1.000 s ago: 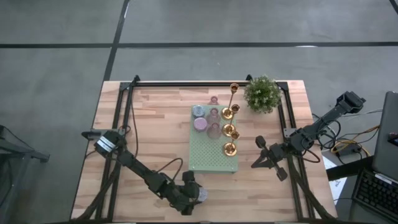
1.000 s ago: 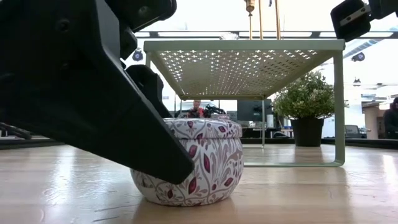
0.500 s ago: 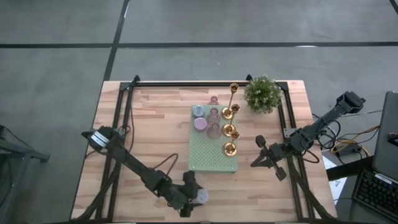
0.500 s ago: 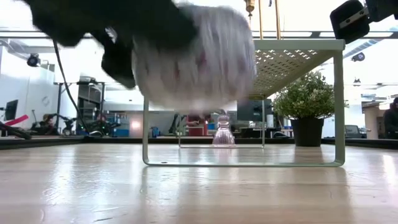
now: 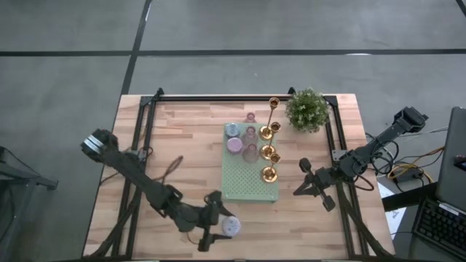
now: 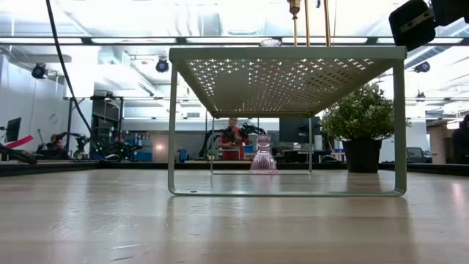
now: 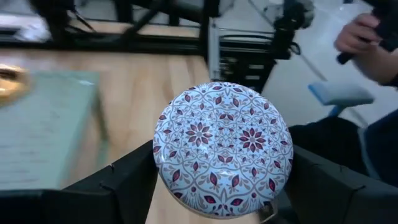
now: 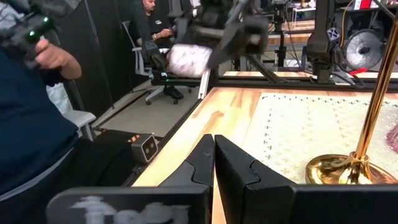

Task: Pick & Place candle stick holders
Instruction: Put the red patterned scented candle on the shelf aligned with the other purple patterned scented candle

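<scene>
Between the two dark fingers of the left gripper (image 7: pixel 221 186) sits a round patterned tin (image 7: pixel 222 149), white with red and blue-grey flower motifs, gripped on both sides and lifted clear of the table (image 5: pixel 182 153). From above, the tin shows near the table's front edge, just off the front corner of the pale green raised stand, and the low view shows nothing resting on the wood there, so I judge it is in the air.

On the stand are the other holders: three tall thin gold candlesticks (image 5: pixel 269 153) in a row along its right side, and pastel cups (image 5: pixel 234 145) on its left side. A small pink glass piece (image 6: pixel 263 155) stands on the table behind the stand.

The right gripper (image 8: pixel 214 155) waits off the stand's right side with its fingers pressed together, holding nothing.

Most holders look already placed. What is left seems to be setting the tin down, though where it belongs is hard to say from here.
</scene>
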### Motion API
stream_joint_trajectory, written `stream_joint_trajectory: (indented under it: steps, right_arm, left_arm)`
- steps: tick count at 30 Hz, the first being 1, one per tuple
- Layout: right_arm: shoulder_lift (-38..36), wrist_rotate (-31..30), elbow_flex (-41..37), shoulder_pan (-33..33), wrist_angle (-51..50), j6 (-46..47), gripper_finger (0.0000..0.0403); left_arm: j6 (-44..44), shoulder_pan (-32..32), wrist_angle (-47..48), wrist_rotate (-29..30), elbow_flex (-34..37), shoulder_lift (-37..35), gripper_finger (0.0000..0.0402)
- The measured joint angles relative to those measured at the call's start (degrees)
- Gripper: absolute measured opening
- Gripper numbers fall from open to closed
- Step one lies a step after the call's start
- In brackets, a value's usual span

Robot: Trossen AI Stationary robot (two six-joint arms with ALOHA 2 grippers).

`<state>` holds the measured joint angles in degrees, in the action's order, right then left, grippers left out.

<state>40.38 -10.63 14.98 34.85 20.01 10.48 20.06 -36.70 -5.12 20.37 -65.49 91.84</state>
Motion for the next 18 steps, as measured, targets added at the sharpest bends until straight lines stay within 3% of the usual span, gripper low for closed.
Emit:
stream_joint_trajectory:
  steps: [8, 18]
  right_arm:
    - [0.0, 0.0, 0.0, 0.0, 0.0, -1.1, 0.0008]
    - [0.0, 0.0, 0.0, 0.0, 0.0, -1.5, 0.0008]
  left_arm:
    - [0.0, 5.3, 12.1, 10.6, 0.1, -7.3, 0.0302]
    - [2.5, 15.4, 15.7, 10.3, 1.7, -6.9, 0.0303]
